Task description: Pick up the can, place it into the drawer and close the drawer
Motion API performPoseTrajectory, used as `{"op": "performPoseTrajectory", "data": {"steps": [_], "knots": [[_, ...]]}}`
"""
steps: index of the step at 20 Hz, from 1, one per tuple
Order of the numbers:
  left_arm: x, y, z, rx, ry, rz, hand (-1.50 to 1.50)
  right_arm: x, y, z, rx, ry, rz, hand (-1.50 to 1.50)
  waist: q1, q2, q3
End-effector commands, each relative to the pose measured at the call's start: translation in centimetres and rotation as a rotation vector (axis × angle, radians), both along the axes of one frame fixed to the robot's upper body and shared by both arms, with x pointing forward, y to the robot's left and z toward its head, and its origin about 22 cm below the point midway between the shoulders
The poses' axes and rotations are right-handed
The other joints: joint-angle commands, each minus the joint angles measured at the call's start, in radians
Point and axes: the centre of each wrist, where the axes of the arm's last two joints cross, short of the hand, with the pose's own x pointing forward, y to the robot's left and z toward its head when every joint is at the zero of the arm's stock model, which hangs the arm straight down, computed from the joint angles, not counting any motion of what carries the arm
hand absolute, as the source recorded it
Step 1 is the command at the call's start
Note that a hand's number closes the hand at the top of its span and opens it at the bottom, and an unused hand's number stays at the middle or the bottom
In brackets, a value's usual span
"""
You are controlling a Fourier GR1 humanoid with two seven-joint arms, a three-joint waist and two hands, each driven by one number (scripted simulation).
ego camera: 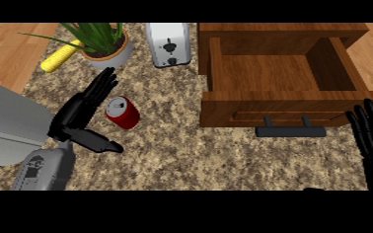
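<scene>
Red can (122, 112) stands upright on the worktop (189, 148), just right of the left robot hand (82, 112), whose fingers are straight and together, thumb spread; the right robot hand (362, 128) rests open at the right edge, well apart.

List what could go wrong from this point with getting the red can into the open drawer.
1. The left robot hand is open beside the red can, fingers straight, thumb spread below it; closing off-centre might tip the standing can over.
2. The potted plant and toaster stand just beyond the can, so a nudged can might hit them.
3. The drawer has a raised front wall; a low carry could clip it.
</scene>
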Motion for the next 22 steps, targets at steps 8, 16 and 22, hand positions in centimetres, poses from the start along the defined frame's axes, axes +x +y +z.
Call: {"op": "performPoseTrajectory", "data": {"steps": [8, 16, 22], "knots": [[0.9, 4.5, -3.9, 0.030, 0.027, 0.024, -1.50, -0.1, -0.9, -0.9, 0.001, 0.007, 0.012, -1.50, -0.002, 0.000, 0.000], [0.7, 3.9, -6.6, 0.041, 0.054, 0.003, -1.50, -0.4, 0.5, -1.7, 0.023, -0.026, 0.002, -1.50, -0.003, 0.001, 0.000], [0.4, 6.2, -8.8, 0.038, 0.056, 0.047, -1.50, -0.2, -1.4, -0.6, 0.003, -0.006, -0.003, -1.50, -0.006, 0.002, 0.000]]}}
